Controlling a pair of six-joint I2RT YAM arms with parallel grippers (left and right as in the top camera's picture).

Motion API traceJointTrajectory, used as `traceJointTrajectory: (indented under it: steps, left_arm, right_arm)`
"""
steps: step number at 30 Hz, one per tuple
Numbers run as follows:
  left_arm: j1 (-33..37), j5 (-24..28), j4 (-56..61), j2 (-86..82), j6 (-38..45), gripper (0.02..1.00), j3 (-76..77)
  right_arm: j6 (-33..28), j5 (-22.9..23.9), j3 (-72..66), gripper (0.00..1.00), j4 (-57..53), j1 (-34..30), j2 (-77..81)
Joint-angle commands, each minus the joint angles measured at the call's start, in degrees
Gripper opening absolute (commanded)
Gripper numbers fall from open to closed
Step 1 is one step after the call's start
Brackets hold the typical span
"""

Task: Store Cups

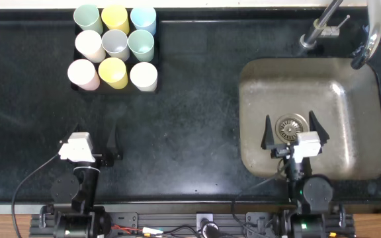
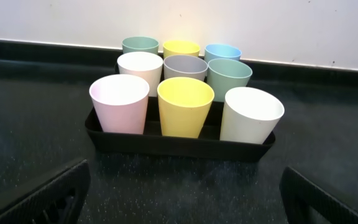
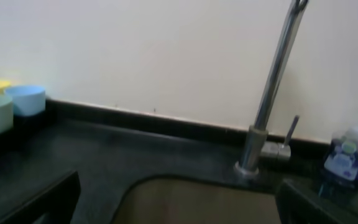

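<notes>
I see nine cups (image 1: pixel 115 43) packed three by three in the black tray (image 2: pixel 179 144) at 11 o'clock on the desk (image 1: pixel 190 119). My left gripper (image 1: pixel 95 130) is at 6 o'clock of the tray, well apart, spread wide, empty. My right gripper (image 1: pixel 290 122) is over the sink (image 1: pixel 349 86) at 3 o'clock, also wide, empty.

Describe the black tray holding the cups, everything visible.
Shallow black rectangular tray, plastic by the look, with low walls and rounded corners. It sits flat on the dark speckled countertop on the left arm's side, close to the back wall. Nine pastel cups stand in it, open ends up, in three rows of three, filling it. Only the cups and the countertop touch it.
</notes>
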Motion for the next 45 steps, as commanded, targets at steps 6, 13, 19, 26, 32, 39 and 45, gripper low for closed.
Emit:
traceJointTrajectory:
  steps: [6,13,19,26,32,39,45]
  left_arm:
    - [-0.22,-0.33,-0.11,-0.59,1.03,1.0,-0.13]
    - [-0.22,-0.33,-0.13,-0.59,1.03,1.0,-0.13]
    - [-0.22,-0.33,-0.11,-0.59,1.03,1.0,-0.13]
    - [-0.22,-0.33,-0.13,-0.59,1.03,1.0,-0.13]
    - [-0.22,-0.33,-0.13,-0.59,1.03,1.0,-0.13]
    - [-0.22,-0.33,-0.13,-0.59,1.05,1.0,-0.13]
    - [-0.22,-0.33,-0.13,-0.59,1.03,1.0,-0.13]
  right_arm:
    - [-0.15,-0.37,-0.79,0.998,-5.92,-2.14,-5.05]
    - [-0.15,-0.33,-0.79,0.998,-10.05,-2.47,-5.07]
    - [-0.15,-0.31,-0.79,0.998,-10.1,-2.47,-5.07]
    - [-0.13,-0.26,-0.79,0.996,-10.1,-2.47,-5.03]
    - [-0.13,-0.26,-0.79,0.996,-10.1,-2.47,-5.03]
    - [-0.15,-0.26,-0.79,0.998,-10.1,-2.47,-5.03]
    - [-0.15,-0.26,-0.79,0.998,-10.1,-2.47,-5.03]
